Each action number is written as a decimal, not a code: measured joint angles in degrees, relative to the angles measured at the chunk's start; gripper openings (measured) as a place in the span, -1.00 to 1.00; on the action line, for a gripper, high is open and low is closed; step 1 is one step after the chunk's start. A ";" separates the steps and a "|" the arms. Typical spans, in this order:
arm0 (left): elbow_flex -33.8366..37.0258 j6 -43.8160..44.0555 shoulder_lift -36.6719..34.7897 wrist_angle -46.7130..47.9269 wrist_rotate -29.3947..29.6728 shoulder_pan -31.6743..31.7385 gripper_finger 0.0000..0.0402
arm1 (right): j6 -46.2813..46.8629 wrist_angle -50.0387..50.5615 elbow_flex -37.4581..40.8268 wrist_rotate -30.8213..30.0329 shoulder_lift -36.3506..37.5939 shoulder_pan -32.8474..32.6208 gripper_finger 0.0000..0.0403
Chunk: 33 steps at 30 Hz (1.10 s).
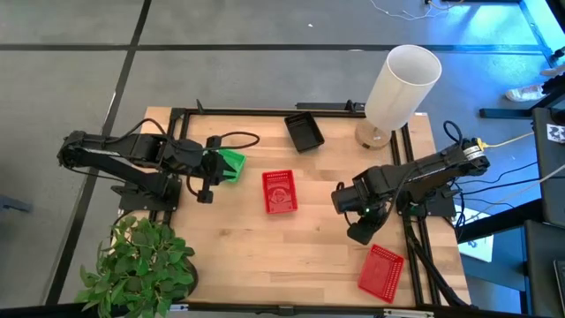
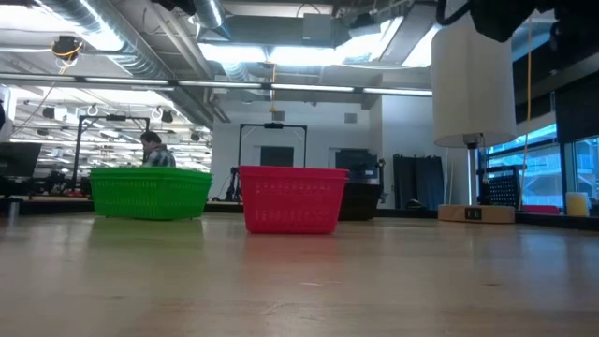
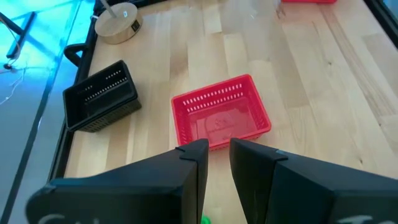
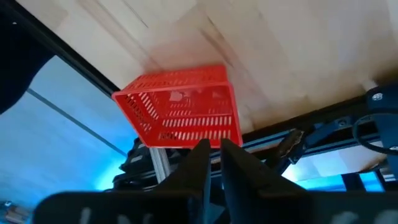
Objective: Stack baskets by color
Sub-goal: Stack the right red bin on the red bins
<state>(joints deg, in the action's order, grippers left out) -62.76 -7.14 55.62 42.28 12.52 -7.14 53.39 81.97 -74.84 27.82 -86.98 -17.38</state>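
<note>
Pale planked wood tabletop (image 1: 309, 247) underneath. Red mesh basket (image 1: 279, 192) upright mid-table; green basket (image 1: 229, 165) just beside, below left gripper (image 1: 210, 168). Black slotted basket (image 1: 305, 132) beyond. Second red basket (image 1: 380, 271) tilted, below right gripper (image 4: 214, 149). White cylindrical shade (image 1: 402, 85) farther off.

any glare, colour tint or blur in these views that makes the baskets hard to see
High view: blue light washes the floor at upper right, the red basket clear. Low view: bright ceiling lights, the green basket sharp. Left wrist view: blue tint beside the black basket. Right wrist view: blue glow beyond the table edge, the wood slightly smeared.
</note>
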 joint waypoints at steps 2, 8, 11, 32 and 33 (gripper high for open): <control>-0.02 0.00 0.00 -0.06 0.00 0.00 -0.71 | -1.26 -1.90 1.04 -0.12 0.00 -0.14 -0.92; -0.02 0.02 0.01 -0.04 0.01 -0.02 -0.71 | -3.75 -8.66 4.27 -0.15 -0.02 -0.12 -0.90; -0.02 0.02 -0.01 -0.04 -0.01 0.00 -0.71 | -4.44 -11.03 5.72 0.12 -0.02 -0.13 -0.77; -0.02 0.08 0.00 0.05 0.01 -0.02 -0.71 | -6.10 -9.85 5.87 -10.53 0.02 -13.64 -0.45; -0.02 0.03 0.01 0.05 0.00 -0.02 -0.71 | -5.08 -9.83 5.87 -11.26 0.10 -14.45 -0.45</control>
<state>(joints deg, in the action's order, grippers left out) -62.78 -7.11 55.63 42.33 12.52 -7.16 48.31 72.14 -68.97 16.56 -86.88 -31.83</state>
